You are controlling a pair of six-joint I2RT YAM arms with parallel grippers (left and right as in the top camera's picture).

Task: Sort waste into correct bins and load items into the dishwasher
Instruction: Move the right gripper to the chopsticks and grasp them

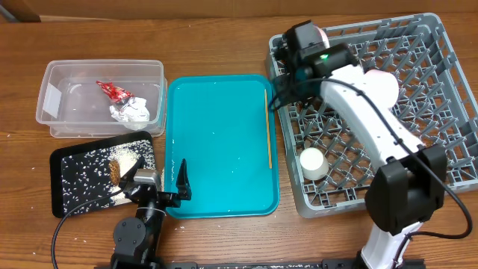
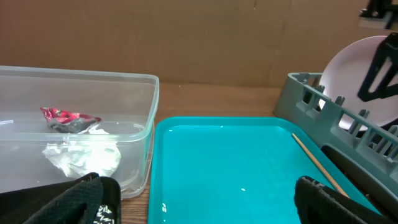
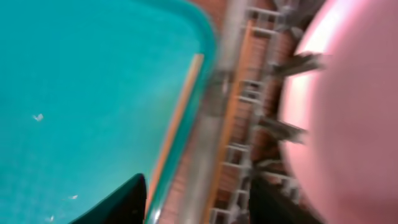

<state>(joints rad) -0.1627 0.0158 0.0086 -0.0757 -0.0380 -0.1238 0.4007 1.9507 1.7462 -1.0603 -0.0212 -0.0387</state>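
Note:
A thin wooden chopstick (image 1: 269,127) lies along the right edge of the teal tray (image 1: 216,149); it also shows in the right wrist view (image 3: 180,118) and the left wrist view (image 2: 317,163). My right gripper (image 1: 278,96) is open and empty, straddling the left wall of the grey dish rack (image 1: 418,45) beside the chopstick. A white plate (image 3: 348,112) stands in the rack by it, and a white cup (image 1: 312,163) sits lower down. The clear tub (image 1: 67,123) holds the red wrapper (image 1: 113,91) and white napkin (image 1: 133,112). My left gripper (image 1: 159,178) is open and empty at the teal tray's near-left corner.
The black tray (image 1: 75,187) at the front left carries brown and white-grain food scraps (image 1: 119,166). A few white grains lie on the teal tray. The right arm's white links reach over the rack's middle. Bare wooden table surrounds the containers.

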